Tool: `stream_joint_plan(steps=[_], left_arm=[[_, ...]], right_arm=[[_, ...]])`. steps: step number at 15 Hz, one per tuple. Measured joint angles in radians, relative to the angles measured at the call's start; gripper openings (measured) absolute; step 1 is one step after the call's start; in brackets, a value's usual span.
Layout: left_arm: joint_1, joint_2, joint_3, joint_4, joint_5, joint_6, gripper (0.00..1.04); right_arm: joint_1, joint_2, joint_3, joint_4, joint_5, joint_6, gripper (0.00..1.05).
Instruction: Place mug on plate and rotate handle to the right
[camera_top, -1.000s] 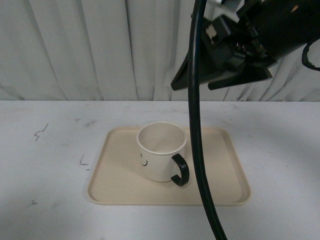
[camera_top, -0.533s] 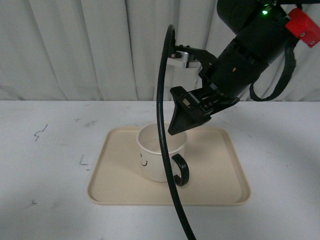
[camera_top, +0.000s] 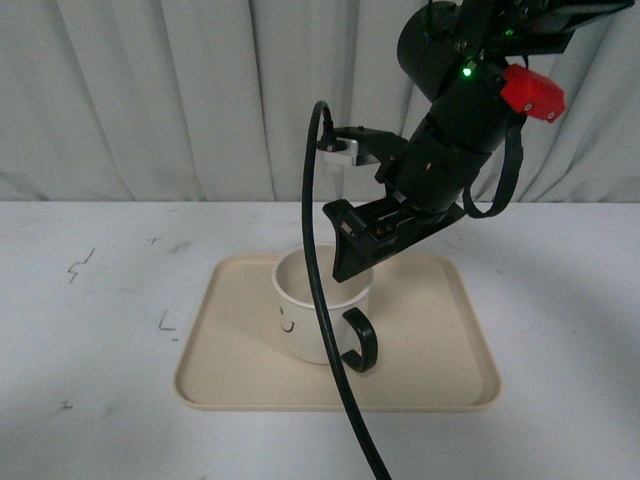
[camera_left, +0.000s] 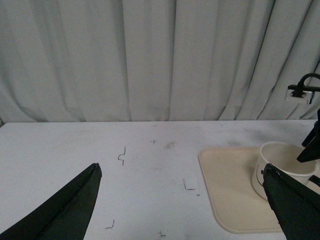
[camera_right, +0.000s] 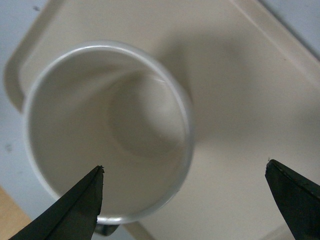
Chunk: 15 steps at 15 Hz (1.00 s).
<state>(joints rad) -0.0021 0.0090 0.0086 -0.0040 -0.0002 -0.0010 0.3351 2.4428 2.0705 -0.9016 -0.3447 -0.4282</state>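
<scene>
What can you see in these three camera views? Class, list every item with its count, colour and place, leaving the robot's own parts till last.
cream-white cylindrical mug: one, cream-white with a black smiley, upright on the tray
dark loop handle: one, glossy black, on the mug's front-right side
beige rectangular plastic tray: one, beige, flat on the table
white table: one, white, under everything
dark pen marks: several, dark, scattered on the table left of the tray
pale pleated curtain: one, grey-white, behind the table
black cable: one, black, hanging in front of the mug
right gripper: one, black, open above the mug
left gripper: one, black, open, away to the left
</scene>
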Motion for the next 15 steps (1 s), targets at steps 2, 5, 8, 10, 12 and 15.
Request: stream_joint_plan(steps=[2,5,8,10,12,15], left_arm=[[0.000,0.000,0.000,0.000,0.000,0.000,0.98],[0.000,0.000,0.000,0.000,0.000,0.001,0.98],[0.000,0.000,0.000,0.000,0.000,0.001,0.98],[0.000,0.000,0.000,0.000,0.000,0.001,0.98],[0.000,0.000,0.000,0.000,0.000,0.001,0.98],[0.000,0.000,0.000,0.000,0.000,0.001,0.98]], right_arm=[[0.006,0.039,0.027,-0.003,0.008,0.016,0.98],[0.034,0.084,0.087,-0.021,0.003,0.039,0.67],[0.033,0.123,0.191,-0.117,-0.004,0.015,0.25],[0.016,0.164,0.355,-0.240,-0.034,-0.045,0.03],[-0.003,0.201,0.508,-0.357,-0.077,-0.129,0.03],[-0.034,0.109,0.319,-0.234,-0.205,-0.282,0.03]])
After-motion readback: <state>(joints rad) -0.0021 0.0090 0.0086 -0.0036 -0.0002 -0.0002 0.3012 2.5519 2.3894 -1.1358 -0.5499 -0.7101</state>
